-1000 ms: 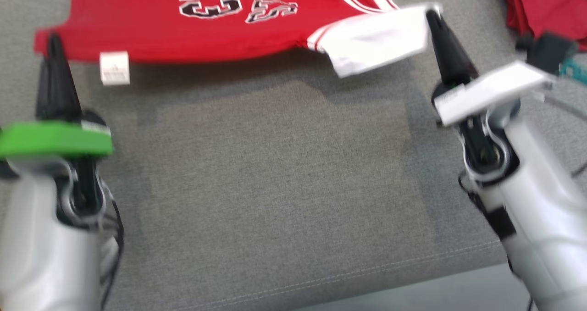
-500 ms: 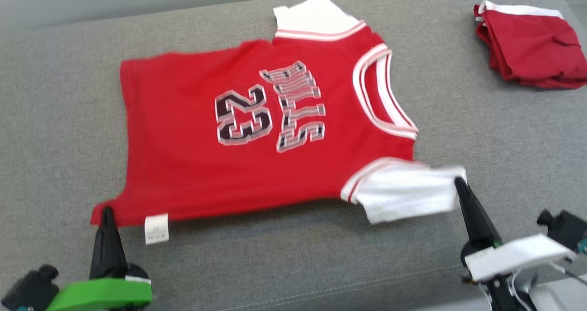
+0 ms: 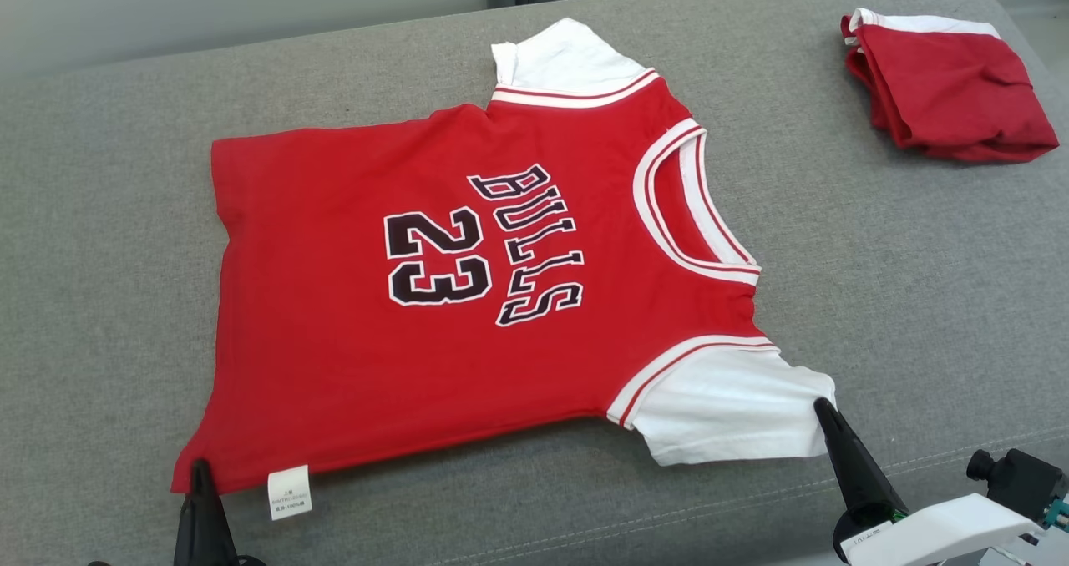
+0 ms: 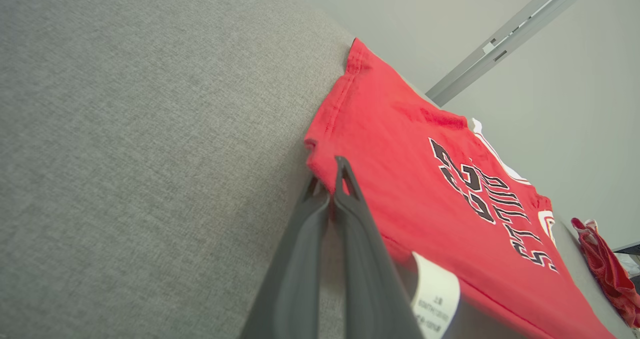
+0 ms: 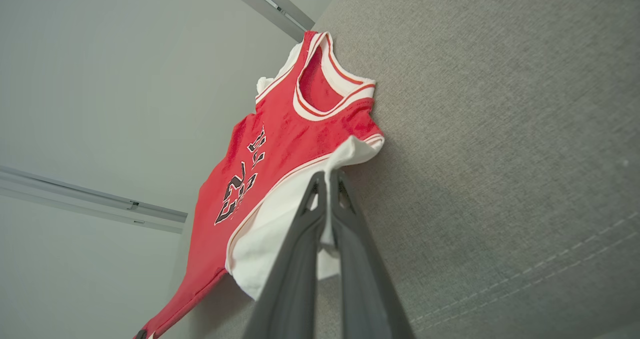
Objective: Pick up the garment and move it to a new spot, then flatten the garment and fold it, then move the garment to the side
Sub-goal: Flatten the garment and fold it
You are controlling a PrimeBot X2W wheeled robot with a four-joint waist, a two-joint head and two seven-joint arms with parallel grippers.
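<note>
A wide grey fabric cushion (image 3: 919, 315) spreads across the head view, its weave fine and even. A stitched seam (image 3: 668, 506) runs along its near edge. Behind it stands a plain pale wall (image 3: 250, 7), crossed by a thin metal rail (image 4: 500, 44) that shows in both wrist views.

A red jersey (image 3: 334, 341) lies spread on the middle of the cushion, print side up. The black letters BULLS and the number 23 read sideways. Its neck opening, trimmed in white, points to the robot's right and its hem to the left. One white sleeve (image 3: 559, 61) lies at the far edge and the other white sleeve (image 3: 727, 407) at the near edge. A small white label (image 3: 289, 492) hangs from the near hem corner. The jersey's near edge is raised a little, with a shadow on the cushion under it.

The left gripper (image 3: 200, 470) rises from the bottom edge, its two dark fingers pressed together on the near hem corner, just beside the label. The right gripper (image 3: 823, 407) pinches the outer edge of the near sleeve; in its wrist view, white cloth is caught between its closed fingers. A white bracket (image 3: 935, 533) and a small black camera (image 3: 1015, 478) sit on the right wrist.

A folded red cloth (image 3: 944, 90) with a white edge lies at the cushion's far right corner, well apart from the jersey, with bare cushion between them.
</note>
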